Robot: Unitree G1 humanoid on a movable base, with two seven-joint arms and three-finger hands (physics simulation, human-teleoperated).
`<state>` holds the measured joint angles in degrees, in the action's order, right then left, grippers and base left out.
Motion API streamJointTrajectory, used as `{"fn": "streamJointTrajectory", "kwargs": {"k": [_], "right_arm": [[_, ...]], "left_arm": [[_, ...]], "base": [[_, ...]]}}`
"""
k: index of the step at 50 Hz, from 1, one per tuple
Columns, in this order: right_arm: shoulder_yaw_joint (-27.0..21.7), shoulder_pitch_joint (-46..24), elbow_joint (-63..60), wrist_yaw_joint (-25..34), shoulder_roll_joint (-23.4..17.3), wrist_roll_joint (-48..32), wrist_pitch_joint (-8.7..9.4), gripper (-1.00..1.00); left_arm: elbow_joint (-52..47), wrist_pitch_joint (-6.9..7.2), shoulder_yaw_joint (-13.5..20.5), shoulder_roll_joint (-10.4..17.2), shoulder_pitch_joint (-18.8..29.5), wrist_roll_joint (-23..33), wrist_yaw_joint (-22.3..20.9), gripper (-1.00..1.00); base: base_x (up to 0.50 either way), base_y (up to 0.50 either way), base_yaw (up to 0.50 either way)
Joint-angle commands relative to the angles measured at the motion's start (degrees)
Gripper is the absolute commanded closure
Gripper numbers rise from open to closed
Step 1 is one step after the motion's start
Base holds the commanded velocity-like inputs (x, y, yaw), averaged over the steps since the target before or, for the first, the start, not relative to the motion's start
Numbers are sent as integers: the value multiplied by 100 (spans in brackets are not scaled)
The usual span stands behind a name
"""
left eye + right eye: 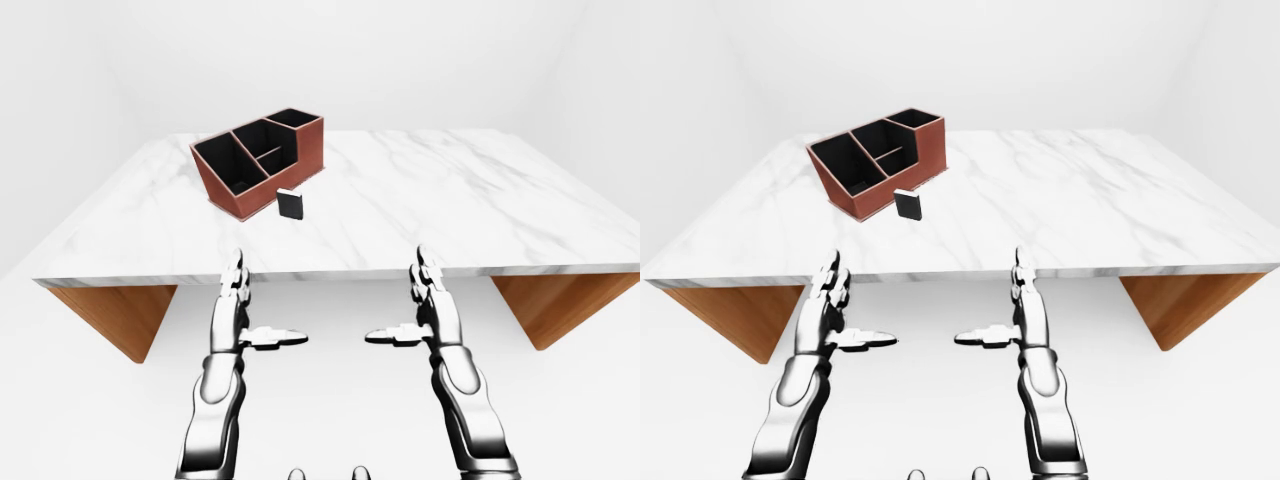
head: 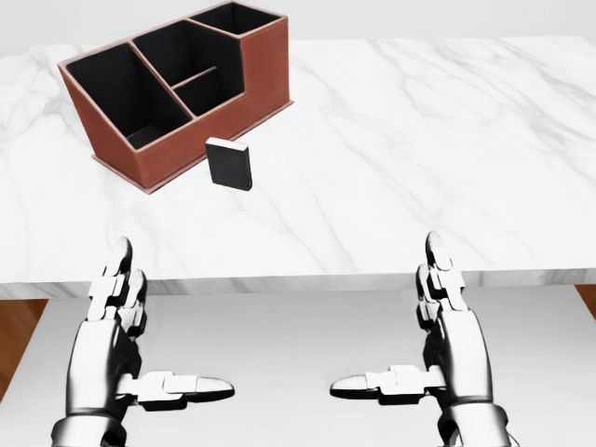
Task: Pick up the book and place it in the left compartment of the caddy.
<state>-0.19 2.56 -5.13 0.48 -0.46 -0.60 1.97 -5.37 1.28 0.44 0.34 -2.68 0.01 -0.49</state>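
A small black book point(image 2: 229, 164) stands upright on the marble table point(image 2: 419, 149), just below the red-brown caddy point(image 2: 177, 84) in the head view's upper left. The caddy has a large compartment at its left end point(image 2: 119, 93), divided middle sections and a smaller one at its right end. My left hand point(image 2: 126, 326) and right hand point(image 2: 436, 321) hover open at the table's near edge, thumbs pointing toward each other, both well short of the book. Neither hand holds anything.
The table's near edge point(image 1: 340, 274) runs across the left-eye view just below my fingertips. Wooden supports point(image 1: 115, 315) point(image 1: 560, 305) show under both ends. White floor and white walls surround the table.
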Motion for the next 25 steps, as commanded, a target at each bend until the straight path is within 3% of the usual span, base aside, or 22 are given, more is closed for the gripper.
{"fn": "streamJointTrajectory", "kwargs": {"k": [1,3,7,14,21,25], "right_arm": [[106,1469,-2640,117,-8,-403,303,-100],[138,1745,-3104,114,30,-474,303,-100],[210,1969,-3505,112,37,-616,303,-100],[94,2119,-3597,177,75,-518,303,-100],[169,2037,-3577,287,41,-526,303,-100],[169,2039,-3579,356,28,-480,303,-100]], "left_arm": [[-2621,372,270,-82,-1261,-143,-21,-100],[-3116,372,509,-175,-1592,-188,51,-100],[-3823,372,1099,-421,-2157,-649,-354,-100],[-3941,372,1823,-884,-2180,-738,-783,-100],[-3929,372,1685,-1016,-2150,-481,-880,-100],[-3834,372,1560,-964,-2104,-391,-796,-100]], "base": [[0,0,0],[0,0,0],[0,0,0],[0,0,0],[0,0,0],[44,0,0]]}}
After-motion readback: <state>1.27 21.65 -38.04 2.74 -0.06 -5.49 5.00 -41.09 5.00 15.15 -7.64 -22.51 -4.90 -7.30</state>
